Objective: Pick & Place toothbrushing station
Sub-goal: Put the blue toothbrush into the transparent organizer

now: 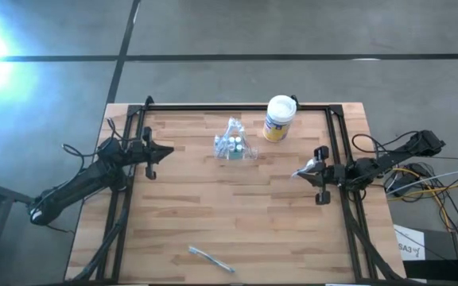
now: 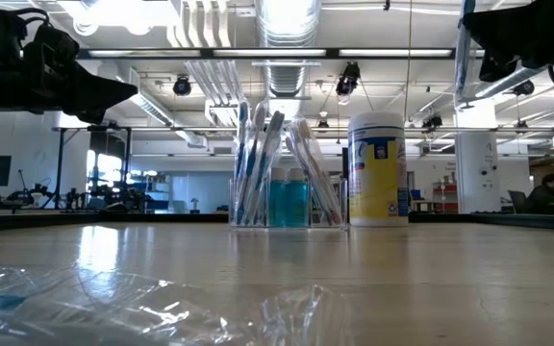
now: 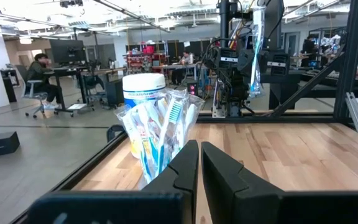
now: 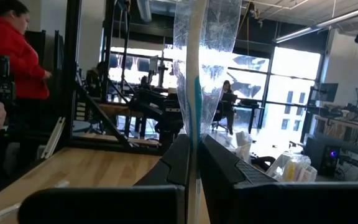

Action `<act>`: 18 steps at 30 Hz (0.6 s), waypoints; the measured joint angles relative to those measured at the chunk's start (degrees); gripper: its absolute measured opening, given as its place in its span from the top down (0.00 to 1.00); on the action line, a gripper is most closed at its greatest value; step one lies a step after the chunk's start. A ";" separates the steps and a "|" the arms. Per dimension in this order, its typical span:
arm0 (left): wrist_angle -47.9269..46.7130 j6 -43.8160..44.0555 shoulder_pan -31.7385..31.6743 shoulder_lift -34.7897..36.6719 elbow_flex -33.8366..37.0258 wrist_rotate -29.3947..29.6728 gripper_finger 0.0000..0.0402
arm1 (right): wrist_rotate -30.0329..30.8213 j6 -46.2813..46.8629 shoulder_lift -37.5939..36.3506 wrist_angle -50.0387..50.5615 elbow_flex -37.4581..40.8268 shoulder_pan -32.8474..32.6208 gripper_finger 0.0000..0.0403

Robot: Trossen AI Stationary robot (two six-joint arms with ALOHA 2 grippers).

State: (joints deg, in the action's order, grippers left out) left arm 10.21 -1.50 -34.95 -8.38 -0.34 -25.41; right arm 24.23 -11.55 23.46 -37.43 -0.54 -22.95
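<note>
Two arms flank the wooden bench (image 1: 213,214), one at each side edge. The toothbrushing station (image 1: 234,146) stands upright on the far-centre part of the bench, between the arms and apart from both. It is a clear plastic holder containing wrapped toothbrushes and small blue bottles, as the low view shows (image 2: 287,178).

Just beside the station, toward the right far corner, stands a round canister (image 1: 278,117) with a white lid and yellow label. The two items are close; whether they touch cannot be determined.

Left pincer (image 1: 151,151): positioned at the left edge of the bench, raised above the surface, pointed toward the station. In the left wrist view its fingers (image 3: 182,168) are nearly together, with only a narrow gap, and hold nothing.

Right pincer (image 1: 318,173): positioned at the right edge of the bench, raised above the surface. In the right wrist view its fingers (image 4: 179,162) are clamped on a wrapped toothbrush (image 4: 197,74), which stands upright between them in clear packaging.

A second wrapped toothbrush (image 1: 211,258) lies flat near the front edge of the bench, well apart from the station. Crinkled clear wrapping (image 2: 142,308) fills the foreground of the low view.
</note>
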 joint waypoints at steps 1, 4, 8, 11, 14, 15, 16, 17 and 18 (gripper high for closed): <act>-0.03 0.00 -0.01 0.00 0.00 0.00 0.94 | 0.00 0.00 0.00 0.00 0.00 -0.01 0.96; -0.10 0.00 0.00 0.00 0.00 0.01 0.94 | 0.01 -0.26 0.00 -0.02 0.00 -0.01 0.96; -0.14 0.71 0.00 0.00 0.00 0.00 0.94 | 0.49 -0.79 0.18 0.00 0.00 -0.01 0.96; -0.23 1.14 0.01 0.00 0.00 0.02 0.94 | 1.92 -0.87 1.13 0.10 -0.04 0.00 0.96; -0.23 1.14 0.00 0.00 0.00 0.02 0.94 | 3.09 -0.96 1.80 -0.04 -0.04 0.01 0.96; -0.23 1.14 0.00 0.00 0.00 0.02 0.94 | 3.15 -1.01 1.92 -0.06 -0.04 0.00 0.96; -0.23 1.15 0.01 0.00 0.00 0.02 0.94 | 3.13 -1.09 1.92 -0.04 -0.04 -0.01 0.96; -0.25 1.25 0.00 0.00 0.00 0.02 0.94 | 3.12 -1.12 1.92 -0.05 -0.04 0.01 0.96; -0.25 1.53 0.00 0.00 0.00 0.02 0.94 | 3.10 -1.12 1.90 -0.09 -0.04 0.01 0.96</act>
State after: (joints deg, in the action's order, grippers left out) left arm 9.96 0.04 -34.95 -8.38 -0.34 -25.39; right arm 27.33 -12.67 25.36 -37.52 -0.58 -22.94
